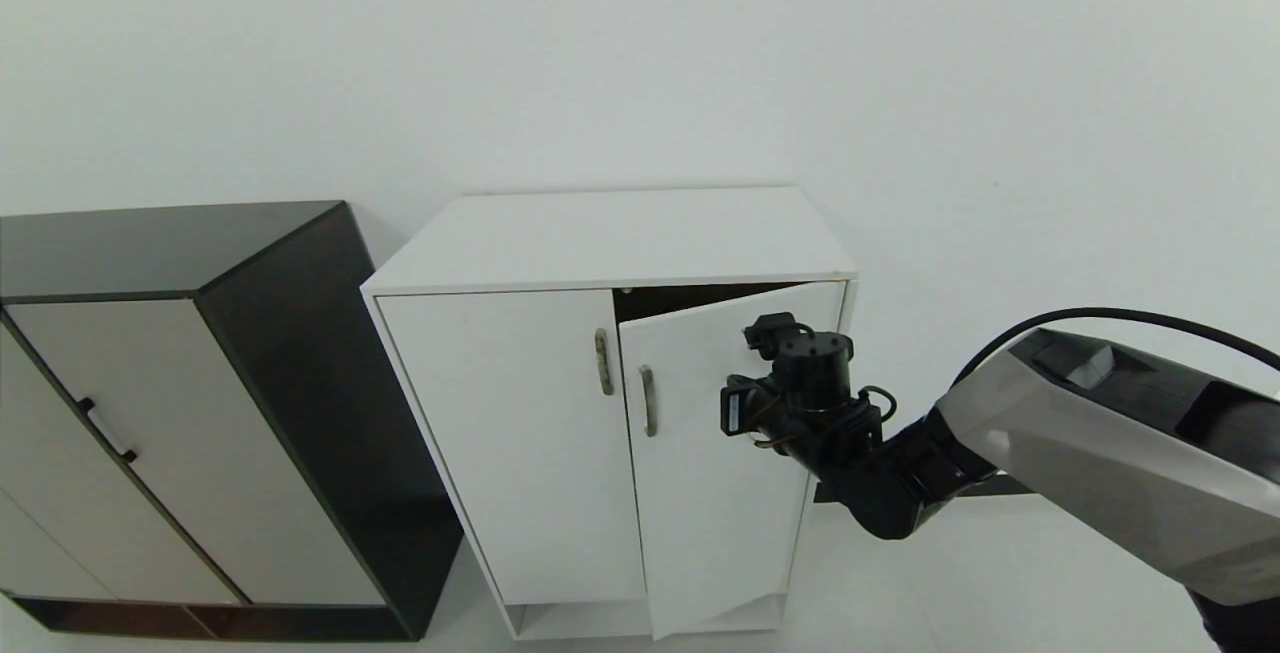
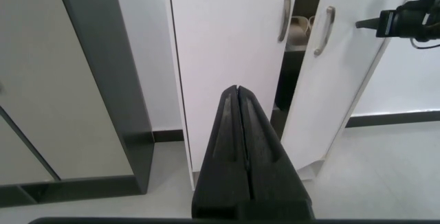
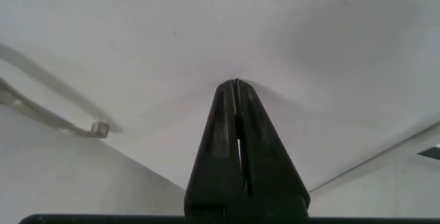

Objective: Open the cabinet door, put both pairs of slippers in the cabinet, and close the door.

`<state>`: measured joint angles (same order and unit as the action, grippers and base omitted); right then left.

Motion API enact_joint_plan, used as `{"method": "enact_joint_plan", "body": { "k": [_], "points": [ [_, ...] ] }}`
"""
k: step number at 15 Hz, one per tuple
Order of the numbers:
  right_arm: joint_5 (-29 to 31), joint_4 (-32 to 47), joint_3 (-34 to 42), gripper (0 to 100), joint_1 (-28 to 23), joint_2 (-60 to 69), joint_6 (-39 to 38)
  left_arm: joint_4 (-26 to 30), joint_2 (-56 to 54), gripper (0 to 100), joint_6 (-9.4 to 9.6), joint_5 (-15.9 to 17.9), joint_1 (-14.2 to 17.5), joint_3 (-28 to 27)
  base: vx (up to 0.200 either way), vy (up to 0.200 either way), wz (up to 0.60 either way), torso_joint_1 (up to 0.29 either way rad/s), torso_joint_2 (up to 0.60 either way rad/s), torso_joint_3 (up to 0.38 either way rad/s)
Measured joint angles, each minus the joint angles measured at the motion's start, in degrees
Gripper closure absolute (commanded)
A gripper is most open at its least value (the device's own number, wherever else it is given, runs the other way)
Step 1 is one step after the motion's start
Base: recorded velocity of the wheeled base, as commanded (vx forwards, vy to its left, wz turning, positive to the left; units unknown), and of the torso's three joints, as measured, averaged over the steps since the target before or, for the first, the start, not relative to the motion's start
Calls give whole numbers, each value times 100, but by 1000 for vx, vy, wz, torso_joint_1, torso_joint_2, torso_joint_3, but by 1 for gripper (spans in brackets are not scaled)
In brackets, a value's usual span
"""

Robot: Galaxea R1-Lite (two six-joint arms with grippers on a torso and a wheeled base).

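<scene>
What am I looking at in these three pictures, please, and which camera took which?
This is a two-armed robot facing some furniture. The wide picture comes from a camera on its head. A white cabinet stands against the wall with its right door ajar, and a dark cabinet is beside it on the robot's left. The right arm is at that door.

The other two pictures come from cameras on the wrists, each looking along its own gripper. The right gripper is shut and holds nothing. Its tip seems to rest against the door's face, not far from the handle. The left gripper is also shut and empty, and is back from the cabinet. Through the gap something beige shows inside, but I cannot tell what it is.
</scene>
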<state>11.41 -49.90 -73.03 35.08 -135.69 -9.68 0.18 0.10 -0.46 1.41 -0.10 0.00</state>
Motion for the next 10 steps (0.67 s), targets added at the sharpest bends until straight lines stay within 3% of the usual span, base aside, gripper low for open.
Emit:
{"method": "enact_joint_plan", "body": {
  "k": [10],
  "points": [
    [-104, 71, -552, 100, -201, -433, 0, 0, 0, 100, 2, 0, 0, 0, 0, 0, 0, 0, 0, 0]
  ]
}}
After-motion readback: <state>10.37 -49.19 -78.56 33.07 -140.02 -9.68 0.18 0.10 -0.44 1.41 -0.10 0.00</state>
